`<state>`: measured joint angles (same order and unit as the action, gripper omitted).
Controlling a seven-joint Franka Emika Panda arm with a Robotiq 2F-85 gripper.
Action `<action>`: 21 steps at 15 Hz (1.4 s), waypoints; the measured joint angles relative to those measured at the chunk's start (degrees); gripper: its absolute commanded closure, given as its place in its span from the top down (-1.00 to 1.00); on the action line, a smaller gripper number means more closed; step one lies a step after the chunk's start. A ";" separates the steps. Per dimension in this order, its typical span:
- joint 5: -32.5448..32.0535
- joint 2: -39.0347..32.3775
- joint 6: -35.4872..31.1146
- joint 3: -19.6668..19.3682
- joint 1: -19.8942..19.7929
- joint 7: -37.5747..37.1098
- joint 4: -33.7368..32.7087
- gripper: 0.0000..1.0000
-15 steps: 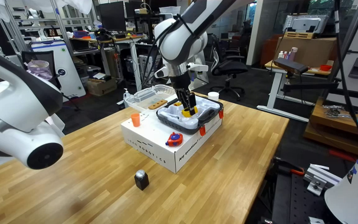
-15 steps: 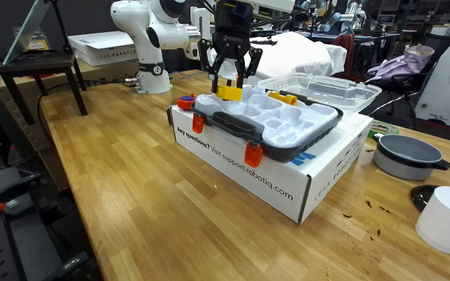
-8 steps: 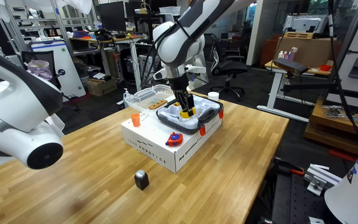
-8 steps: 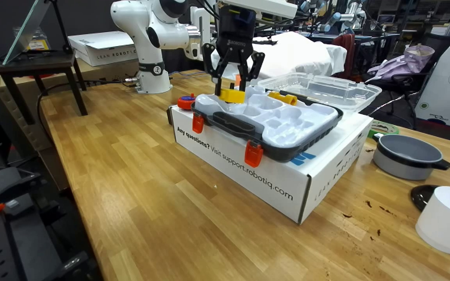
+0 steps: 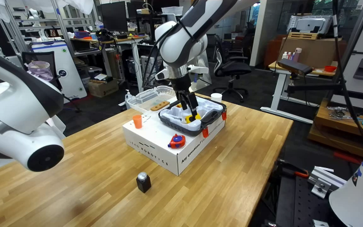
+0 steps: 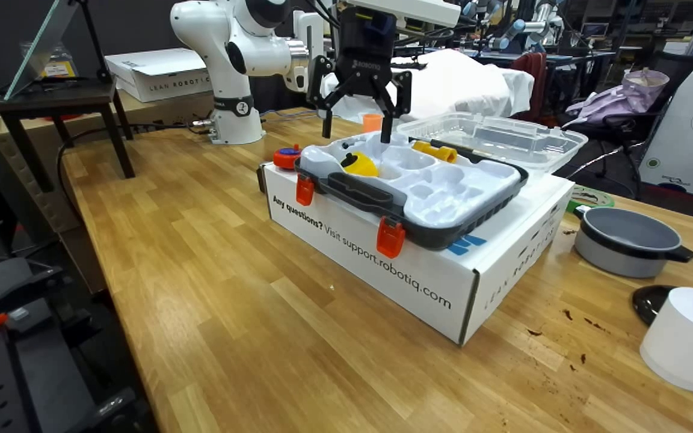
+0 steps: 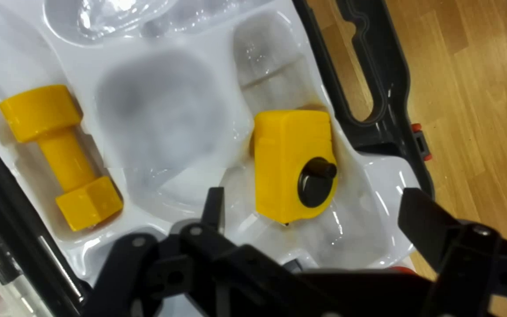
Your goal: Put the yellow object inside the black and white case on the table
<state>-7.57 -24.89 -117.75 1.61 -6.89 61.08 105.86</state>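
Observation:
The yellow object (image 7: 275, 163), a rounded piece with a black knob, rests in a moulded hollow of the black and white case (image 6: 443, 213). In an exterior view the yellow object (image 6: 361, 166) lies low and tilted between the hollow's walls. My gripper (image 6: 357, 136) hangs just above it with spread jaws, apart from it. The wrist view has both fingertips wide of the piece, the gripper (image 7: 313, 191) holding nothing. In an exterior view a finger partly covers the yellow object (image 5: 188, 119). The wooden table (image 6: 232, 288) is below.
A white box (image 6: 358, 249) carries the case. Another yellow, bolt-like piece (image 7: 66, 154) occupies a separate hollow. The clear lid (image 6: 497, 138) lies behind. A red toy (image 5: 177, 141) and orange cup (image 5: 137, 121) sit on the box; a black shaker (image 5: 143, 182) stands on the table.
The gripper held the yellow object between its fingers. Its jaws have since spread apart, and the piece has dropped into the case's hollow, tilting over.

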 measured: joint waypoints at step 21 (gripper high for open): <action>6.56 25.61 -0.08 -2.50 -0.15 -0.12 24.85 1.00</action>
<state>-1.02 0.72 -117.82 -0.89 -7.04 60.96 130.70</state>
